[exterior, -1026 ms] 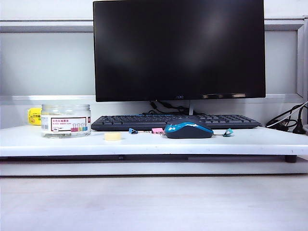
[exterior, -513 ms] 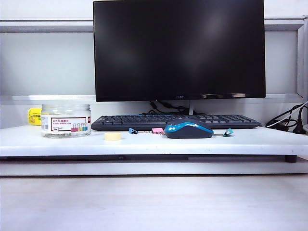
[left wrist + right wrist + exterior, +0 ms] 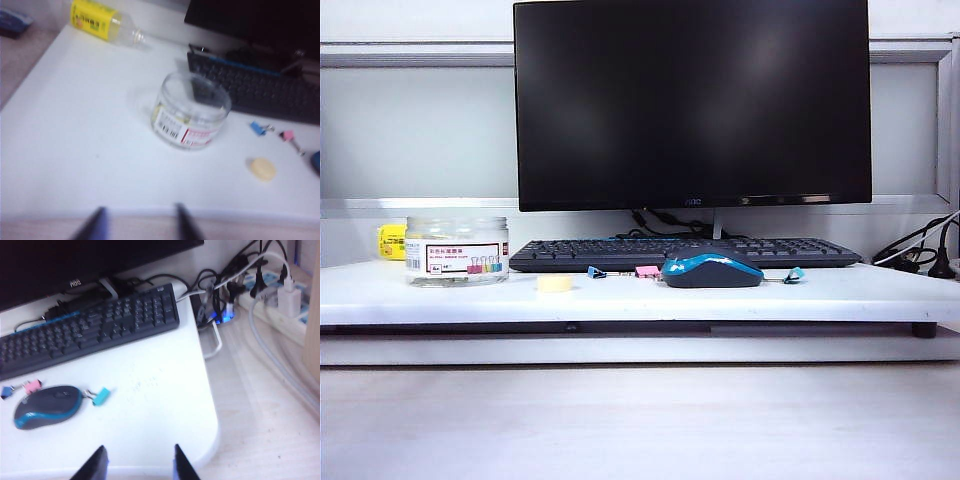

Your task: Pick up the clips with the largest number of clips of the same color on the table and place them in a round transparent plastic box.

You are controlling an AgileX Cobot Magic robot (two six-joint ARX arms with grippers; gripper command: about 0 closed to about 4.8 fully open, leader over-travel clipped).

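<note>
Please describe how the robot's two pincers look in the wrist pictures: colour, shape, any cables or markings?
Little of them shows. The left pincer appears as two dark, narrow fingers tapering to their tips, with a bluish tint in the blurred picture. The right pincer looks alike: two dark, slim fingers, slightly flared. No cables or markings are visible on either, and the exterior view shows no arm.

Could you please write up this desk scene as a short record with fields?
box: round transparent plastic box, upright, lid off, yellow clips inside
loose clips: blue clip and pink clip near the keyboard, teal clip beside the mouse
left tool: open, holding nothing, above the desk edge
right tool: open, holding nothing, above the desk edge
</note>
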